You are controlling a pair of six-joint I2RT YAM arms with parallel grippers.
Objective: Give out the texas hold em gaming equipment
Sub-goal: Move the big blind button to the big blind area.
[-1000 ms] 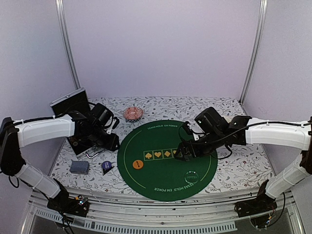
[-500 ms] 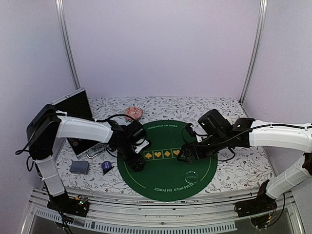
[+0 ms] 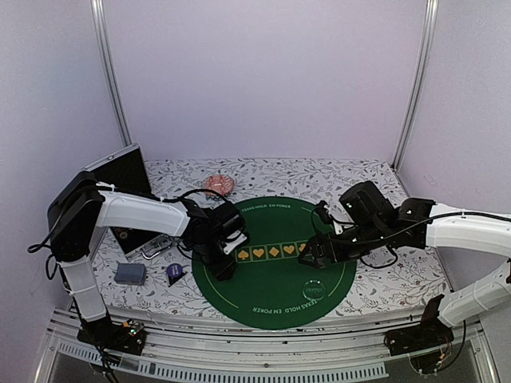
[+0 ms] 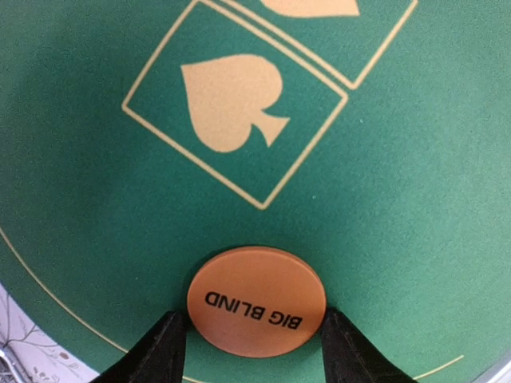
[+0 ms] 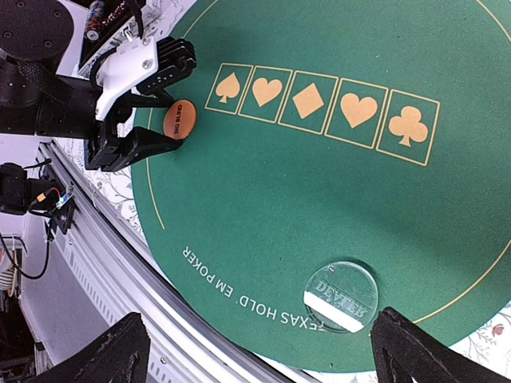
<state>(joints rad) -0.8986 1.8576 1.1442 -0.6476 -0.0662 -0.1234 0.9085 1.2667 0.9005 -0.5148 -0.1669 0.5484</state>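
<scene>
An orange "BIG BLIND" button [image 4: 257,302] lies flat on the green poker mat [image 3: 263,291], below the spade box. My left gripper [image 4: 255,339] is down on the mat, with one finger touching each side of the button; the right wrist view shows the button [image 5: 179,119] between those fingers. A clear "DEALER" button [image 5: 341,295] lies near the mat's front edge, also in the top view [image 3: 313,289]. My right gripper [image 3: 311,257] hovers wide open and empty above the mat. Blue chips [image 3: 176,271] and a card deck [image 3: 130,274] lie left of the mat.
A pink dish [image 3: 217,185] sits behind the mat. An open black case [image 3: 120,171] stands at the back left. The table's metal front rail [image 5: 120,263] runs close to the mat's near edge.
My left arm swung from the back left onto the mat and set its fingers round the orange button. My right gripper drifted slightly right.
</scene>
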